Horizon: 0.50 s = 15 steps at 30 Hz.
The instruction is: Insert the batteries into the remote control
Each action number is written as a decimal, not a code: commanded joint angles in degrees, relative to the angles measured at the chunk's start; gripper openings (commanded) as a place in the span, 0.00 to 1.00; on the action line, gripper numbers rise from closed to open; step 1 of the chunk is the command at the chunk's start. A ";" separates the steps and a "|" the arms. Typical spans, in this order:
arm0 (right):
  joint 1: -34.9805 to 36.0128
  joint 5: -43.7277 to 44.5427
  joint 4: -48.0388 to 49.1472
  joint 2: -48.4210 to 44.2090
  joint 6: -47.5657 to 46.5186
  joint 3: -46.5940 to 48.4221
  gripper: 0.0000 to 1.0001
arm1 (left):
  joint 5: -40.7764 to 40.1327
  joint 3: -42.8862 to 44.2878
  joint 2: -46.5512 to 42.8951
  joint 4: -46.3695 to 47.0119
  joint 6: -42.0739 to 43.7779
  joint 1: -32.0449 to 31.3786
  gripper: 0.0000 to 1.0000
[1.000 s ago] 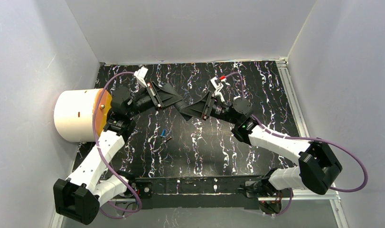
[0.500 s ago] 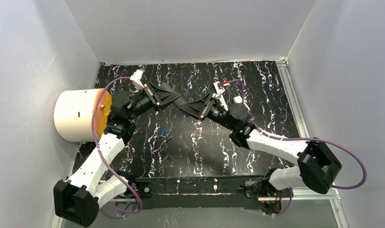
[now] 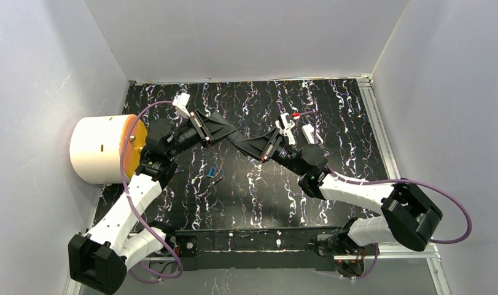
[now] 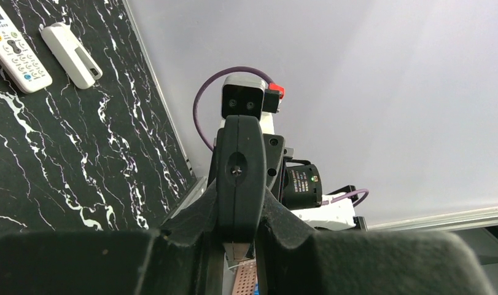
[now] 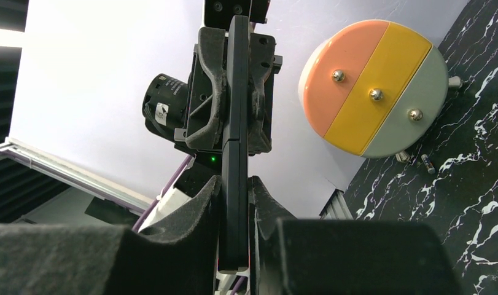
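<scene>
A black remote control (image 3: 241, 141) hangs in the air above the middle of the table, held at both ends. My left gripper (image 3: 218, 129) is shut on its left end, and the remote (image 4: 240, 172) sits between those jaws in the left wrist view. My right gripper (image 3: 261, 149) grips the other end; its fingers press both faces of the thin slab (image 5: 235, 153). On the table below lie the batteries: a blue one (image 3: 213, 170), a green one (image 3: 207, 175) and a dark one (image 3: 217, 180).
A white drum (image 3: 102, 149) with an orange, yellow and grey face (image 5: 373, 86) lies at the table's left edge. A white remote with buttons (image 4: 13, 46) and a plain white piece (image 4: 71, 46) rest on the black marbled table (image 3: 332, 104). Grey walls enclose three sides.
My right gripper has closed onto the black remote's free end. Both arms have shifted slightly, and the remote now slopes down to the right between them.
</scene>
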 commanded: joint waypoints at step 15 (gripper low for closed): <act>-1.13 -3.62 -4.40 3.29 -4.29 2.30 0.13 | -11.81 -5.22 -7.41 8.10 0.38 2.77 0.00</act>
